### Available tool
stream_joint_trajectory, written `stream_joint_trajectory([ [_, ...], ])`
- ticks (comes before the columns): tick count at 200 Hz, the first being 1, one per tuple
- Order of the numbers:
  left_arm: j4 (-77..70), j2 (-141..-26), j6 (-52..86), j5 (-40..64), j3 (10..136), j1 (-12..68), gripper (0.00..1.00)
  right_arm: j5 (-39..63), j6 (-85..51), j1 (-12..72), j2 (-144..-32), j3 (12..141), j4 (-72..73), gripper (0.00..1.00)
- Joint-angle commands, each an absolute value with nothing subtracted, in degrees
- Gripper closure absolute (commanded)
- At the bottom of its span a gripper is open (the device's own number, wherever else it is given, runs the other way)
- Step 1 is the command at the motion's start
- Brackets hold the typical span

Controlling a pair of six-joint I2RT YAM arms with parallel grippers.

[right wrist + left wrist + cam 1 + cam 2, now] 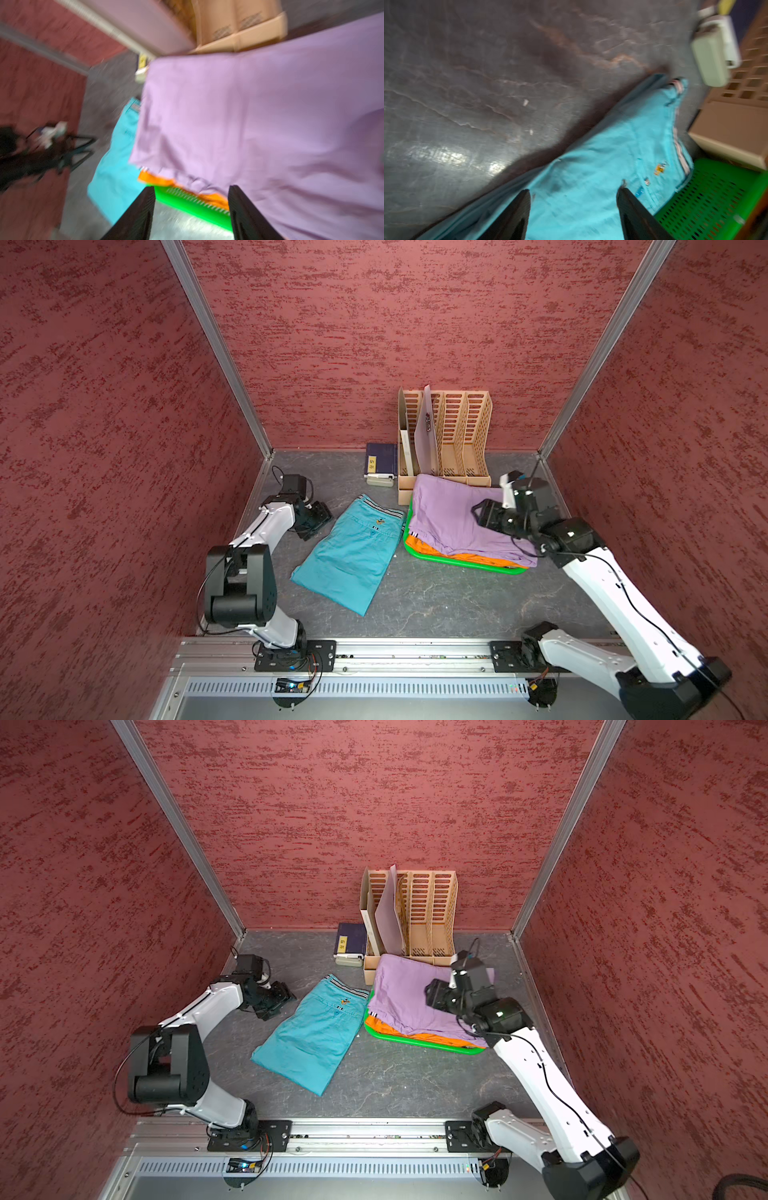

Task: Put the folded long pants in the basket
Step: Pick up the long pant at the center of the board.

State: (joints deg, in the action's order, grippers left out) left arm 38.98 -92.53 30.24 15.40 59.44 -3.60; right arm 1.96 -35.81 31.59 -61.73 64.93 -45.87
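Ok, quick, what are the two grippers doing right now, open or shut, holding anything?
Left gripper: open, holding nothing, over the teal pants.
Right gripper: open, holding nothing, over the lilac pants at the basket edge.

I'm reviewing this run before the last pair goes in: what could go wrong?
1. The lilac folded pants, stacked on the orange pair, overhang the green perforated plastic basket at its rim; another pair on top could slide the pile out.
2. The teal folded pants with striped waistband lie flat on the dark table; a pinch by the open left gripper may unfold them.
3. The beige slotted file organiser stands right behind the basket and could snag cloth.
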Motion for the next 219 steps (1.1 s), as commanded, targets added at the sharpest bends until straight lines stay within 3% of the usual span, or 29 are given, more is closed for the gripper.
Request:
stream_joint_trajectory([
  [1,40.8,-92.9,31.1,15.3,57.8,-3.8,0.26,-4.9,-43.3,46.3,-68.1,65.2,-42.8,0.39],
  [21,43.1,-92.6,32.8,10.8,55.1,-4.4,0.31,-10.1,-44.8,55.4,-77.8,70.4,-41.2,0.40],
  [43,40.9,-89.7,34.2,13.5,49.2,-7.5,0.34,-4.5,-43.5,59.9,-92.9,80.6,-38.7,0.41],
  [98,37.6,-80.3,36.2,21.8,38.8,-13.6,0.40,-4.0,-39.5,55.4,-126.7,113.7,-50.6,0.56],
  [149,38.5,-73.5,37.5,25.0,37.2,-14.8,0.44,-3.6,-38.3,51.8,-145.5,134.9,-58.1,0.66],
  [219,44.1,-62.2,35.0,24.0,44.6,-18.0,0.41,18.5,-30.8,54.2,-158.8,150.5,-41.8,0.73],
])
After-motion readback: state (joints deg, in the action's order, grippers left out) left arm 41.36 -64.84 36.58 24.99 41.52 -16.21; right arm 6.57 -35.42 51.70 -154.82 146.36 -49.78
